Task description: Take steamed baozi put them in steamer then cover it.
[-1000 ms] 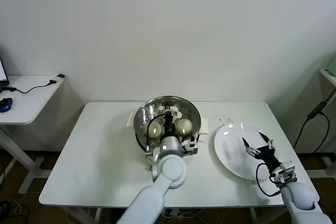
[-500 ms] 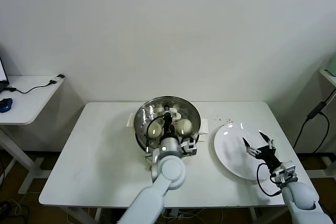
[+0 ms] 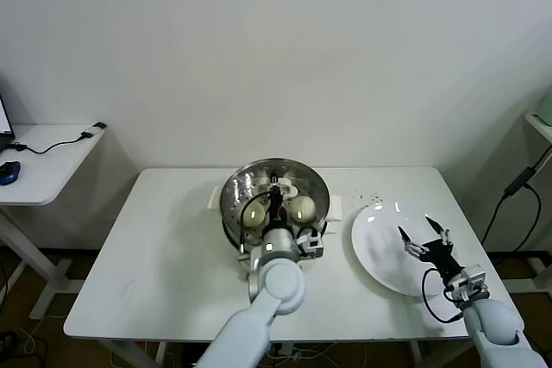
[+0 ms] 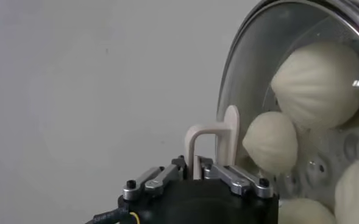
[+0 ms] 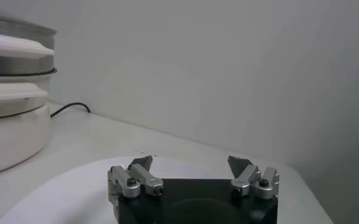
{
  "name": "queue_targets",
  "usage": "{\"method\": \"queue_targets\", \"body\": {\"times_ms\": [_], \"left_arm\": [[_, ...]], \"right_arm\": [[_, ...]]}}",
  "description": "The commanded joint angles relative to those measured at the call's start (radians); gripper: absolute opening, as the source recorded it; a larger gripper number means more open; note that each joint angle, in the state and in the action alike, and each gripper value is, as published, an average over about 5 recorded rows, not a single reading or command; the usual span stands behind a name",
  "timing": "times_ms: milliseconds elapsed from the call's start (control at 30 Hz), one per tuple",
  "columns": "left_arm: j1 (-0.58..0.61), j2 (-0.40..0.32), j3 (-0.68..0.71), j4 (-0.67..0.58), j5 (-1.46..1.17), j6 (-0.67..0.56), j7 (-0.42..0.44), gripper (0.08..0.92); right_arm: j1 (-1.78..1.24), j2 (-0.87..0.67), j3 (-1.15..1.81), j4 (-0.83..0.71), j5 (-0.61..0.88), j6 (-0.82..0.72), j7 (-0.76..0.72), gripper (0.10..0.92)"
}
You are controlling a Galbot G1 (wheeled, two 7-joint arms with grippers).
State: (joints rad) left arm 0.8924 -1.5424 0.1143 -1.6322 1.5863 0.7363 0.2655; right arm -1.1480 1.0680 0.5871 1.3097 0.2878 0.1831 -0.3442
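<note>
The steamer (image 3: 231,194) stands at the table's middle back, with the clear glass cover (image 3: 304,182) lying on it. Several steamed baozi (image 3: 254,212) show through the glass; in the left wrist view they appear as pale domed buns (image 4: 316,82) behind the cover's metal rim (image 4: 233,79). My left gripper (image 3: 275,202) reaches over the pot from the front. It is starting to open on the cover's white handle (image 4: 213,139), its fingers (image 4: 211,170) still around the handle's thin leg. My right gripper (image 3: 423,233) hangs open and empty over the white plate (image 3: 379,256).
The plate (image 5: 57,195) lies bare at the right of the table, and the steamer's white base (image 5: 8,131) shows beyond it in the right wrist view. A small side table (image 3: 47,157) with cables stands at the far left.
</note>
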Motion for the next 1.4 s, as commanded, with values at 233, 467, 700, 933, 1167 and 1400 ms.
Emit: {"method": "queue_targets", "body": {"times_ms": [233,467,700,933,1167,1400], "left_arm": [[0.029,0.054,0.009,-0.138,-0.001,0.027,0.060,0.439],[0.091,0.097,0.027,-0.262,-0.015,0.020,0.076,0.638],[0.180,0.185,0.025,-0.403,-0.082,0.007,0.058,0.804],[0.287,0.278,-0.107,-0.537,-0.279,-0.059,-0.091,0.823],[0.463,0.320,-0.409,-0.589,-0.719,-0.279,-0.337,0.823],[0.654,0.217,-0.781,-0.570,-1.193,-0.594,-0.393,0.823]], "right_arm": [[0.006,-0.003,-0.001,-0.007,-0.002,-0.002,-0.003,0.823],[0.016,-0.003,-0.005,-0.007,-0.007,-0.014,0.003,0.823],[0.013,-0.006,-0.007,0.019,-0.023,-0.050,0.016,0.823],[-0.003,-0.005,0.004,0.064,-0.037,-0.072,0.020,0.823],[-0.028,0.017,0.028,0.098,-0.012,-0.063,0.023,0.823],[-0.048,0.036,0.037,0.136,-0.013,-0.056,0.029,0.823]]}}
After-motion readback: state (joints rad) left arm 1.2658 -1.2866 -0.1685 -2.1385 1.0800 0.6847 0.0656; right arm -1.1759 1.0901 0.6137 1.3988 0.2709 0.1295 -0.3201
